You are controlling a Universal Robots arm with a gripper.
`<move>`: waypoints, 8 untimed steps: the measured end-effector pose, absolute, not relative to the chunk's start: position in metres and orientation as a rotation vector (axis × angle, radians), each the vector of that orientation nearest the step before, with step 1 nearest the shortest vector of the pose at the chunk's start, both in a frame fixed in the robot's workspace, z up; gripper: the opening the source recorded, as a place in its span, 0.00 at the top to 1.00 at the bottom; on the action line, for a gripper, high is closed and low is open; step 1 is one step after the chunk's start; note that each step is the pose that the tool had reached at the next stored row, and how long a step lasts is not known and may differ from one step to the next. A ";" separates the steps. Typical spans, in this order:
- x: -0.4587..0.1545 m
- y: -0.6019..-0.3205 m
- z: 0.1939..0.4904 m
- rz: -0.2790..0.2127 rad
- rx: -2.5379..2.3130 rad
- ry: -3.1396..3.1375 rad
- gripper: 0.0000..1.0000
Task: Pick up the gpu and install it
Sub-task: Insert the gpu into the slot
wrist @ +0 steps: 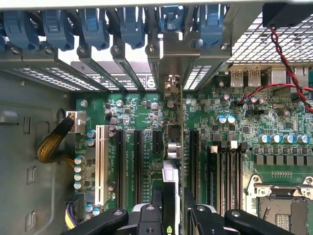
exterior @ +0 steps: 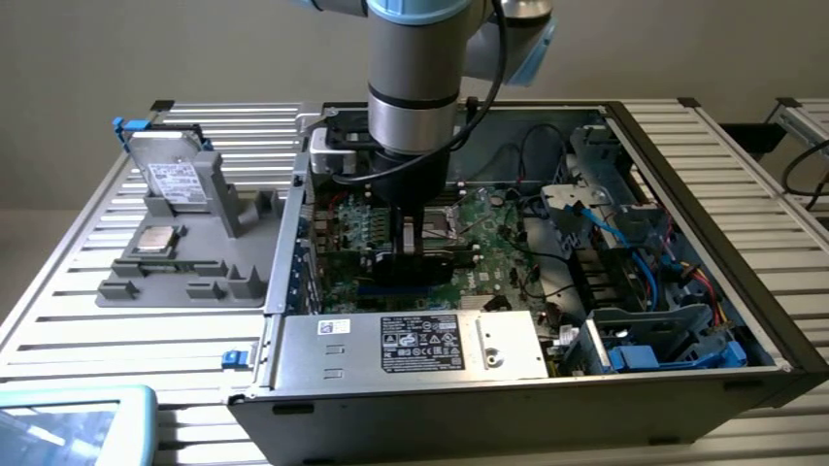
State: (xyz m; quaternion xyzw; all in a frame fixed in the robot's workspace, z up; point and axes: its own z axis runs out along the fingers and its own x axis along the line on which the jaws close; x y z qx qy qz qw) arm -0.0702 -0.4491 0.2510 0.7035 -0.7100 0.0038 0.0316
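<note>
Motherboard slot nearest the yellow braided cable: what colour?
The long plastic expansion slot is white; black slots sit beside it. Clearest in the wrist view.

**Surroundings: wall, benches, light**

Wall (exterior: pixel 155 49) behind: plain beige, unmarked; light soft and even across it. Bench (exterior: pixel 78 320): silver slatted aluminium profile, ribs running across the exterior view; black caps at its far corners. Second bench (exterior: pixel 806 121), same slats, just beside it at the exterior view's right; narrow gap between.
</note>
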 end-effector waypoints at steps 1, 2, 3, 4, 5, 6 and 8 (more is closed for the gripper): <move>-0.070 -0.449 0.250 0.011 2.167 -2.187 0.73; -0.070 -0.449 0.250 0.011 2.167 -2.187 0.73; -0.070 -0.449 0.250 0.012 2.167 -2.187 0.73; -0.070 -0.449 0.250 0.012 2.167 -2.187 0.73; -0.070 -0.449 0.250 0.012 2.167 -2.187 0.73; -0.070 -0.449 0.249 0.012 2.167 -2.187 0.73; -0.070 -0.449 0.249 0.011 2.167 -2.187 0.73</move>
